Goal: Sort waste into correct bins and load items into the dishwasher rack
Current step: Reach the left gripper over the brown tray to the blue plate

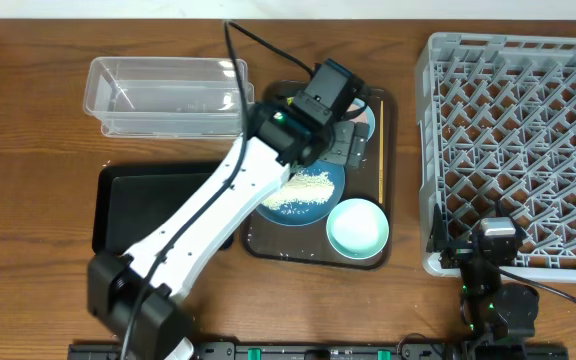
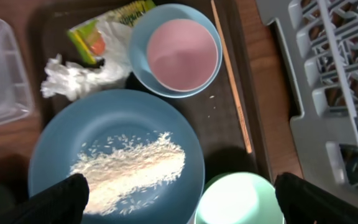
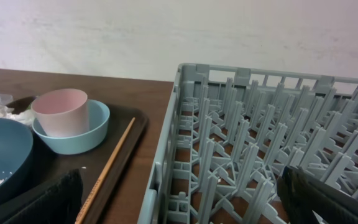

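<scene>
- Rice (image 2: 129,171) lies on the blue plate (image 2: 61,130); the pink cup (image 2: 182,55) sits in a light blue bowl (image 2: 138,68), both on the tray (image 2: 222,124).
- I see both hands wide open, holding nothing: left hand (image 2: 188,199) over the plate, right hand (image 3: 185,202) near the rack (image 3: 260,155).

The table (image 1: 28,120) is brown wood with visible grain and a light sheen. The clear container (image 1: 158,85) is transparent plastic, and it is glossy. The black tray (image 1: 128,200) looks like smooth plastic with soft reflections. The brown serving tray (image 2: 219,118) has a dark, smooth, slightly shiny surface. The dark blue plate (image 2: 104,118) is smooth and almost matt, and the rice (image 2: 132,171) on it is white and grainy. The tissue (image 2: 73,78) is soft, crumpled white paper. The wrapper (image 2: 101,28) is glossy printed film. The light blue bowl (image 2: 138,62) and the pink cup (image 2: 182,53) look smooth and matt. The chopsticks (image 2: 232,81) are pale bare wood. The dishwasher rack (image 1: 528,130) is matt grey plastic.
</scene>
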Controlling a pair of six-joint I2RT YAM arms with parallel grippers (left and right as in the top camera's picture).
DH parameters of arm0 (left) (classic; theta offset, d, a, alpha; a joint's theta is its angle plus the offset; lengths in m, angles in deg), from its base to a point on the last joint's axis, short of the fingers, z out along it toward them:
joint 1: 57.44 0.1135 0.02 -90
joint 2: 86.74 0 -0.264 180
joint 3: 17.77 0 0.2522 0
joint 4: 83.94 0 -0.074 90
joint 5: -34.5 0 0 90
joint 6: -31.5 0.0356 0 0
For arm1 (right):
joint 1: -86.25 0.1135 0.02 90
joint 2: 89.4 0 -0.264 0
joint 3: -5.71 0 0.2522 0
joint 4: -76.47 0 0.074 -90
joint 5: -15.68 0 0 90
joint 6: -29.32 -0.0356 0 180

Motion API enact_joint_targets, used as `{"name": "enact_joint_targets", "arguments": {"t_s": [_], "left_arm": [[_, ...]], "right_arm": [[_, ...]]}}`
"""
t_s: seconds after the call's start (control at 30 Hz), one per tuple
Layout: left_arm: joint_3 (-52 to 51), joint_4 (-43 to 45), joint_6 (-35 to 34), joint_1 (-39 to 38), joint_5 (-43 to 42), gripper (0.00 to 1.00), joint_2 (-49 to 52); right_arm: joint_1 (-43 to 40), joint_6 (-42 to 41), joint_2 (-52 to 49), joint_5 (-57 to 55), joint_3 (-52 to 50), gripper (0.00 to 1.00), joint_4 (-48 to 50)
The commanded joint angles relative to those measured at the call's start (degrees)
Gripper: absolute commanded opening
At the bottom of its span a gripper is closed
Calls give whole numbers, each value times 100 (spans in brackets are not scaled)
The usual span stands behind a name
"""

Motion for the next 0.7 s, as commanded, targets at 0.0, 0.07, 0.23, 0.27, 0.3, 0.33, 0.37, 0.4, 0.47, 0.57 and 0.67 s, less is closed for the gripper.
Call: {"name": "enact_joint_targets", "arguments": {"t_s": [0.0,0.07,0.23,0.27,0.3,0.33,0.37,0.4,0.47,0.57,0.67], "left_arm": [[35,48,-234,-4,-146,98,286],[35,24,-234,-20,-195,98,450],[35,-4,-236,-122,-291,98,752],[35,13,-236,-164,-289,98,841],[35,24,-236,-199,-289,98,911],[35,17,-236,-245,-289,98,997],[35,4,-236,-284,-286,98,1075],[35,2,-236,-326,-286,98,1154],[35,7,-238,-396,-282,98,1305],[35,-39,-669,-483,81,96,1539],[35,-59,-999,-529,365,96,1725]], "right_arm": [[-26,68,31,-15,-22,99,-9],[-26,68,31,-15,-22,99,-9],[-26,66,31,-15,-22,99,-9],[-26,68,31,-15,-22,99,-9],[-26,66,31,-15,-22,99,-9],[-26,68,31,-15,-22,99,-9],[-26,66,31,-15,-22,99,-9],[-26,68,31,-15,-22,99,-9],[-26,68,31,-15,-22,99,-9],[-26,68,31,-15,-22,99,-9],[-26,68,31,-15,-22,99,-9]]}}
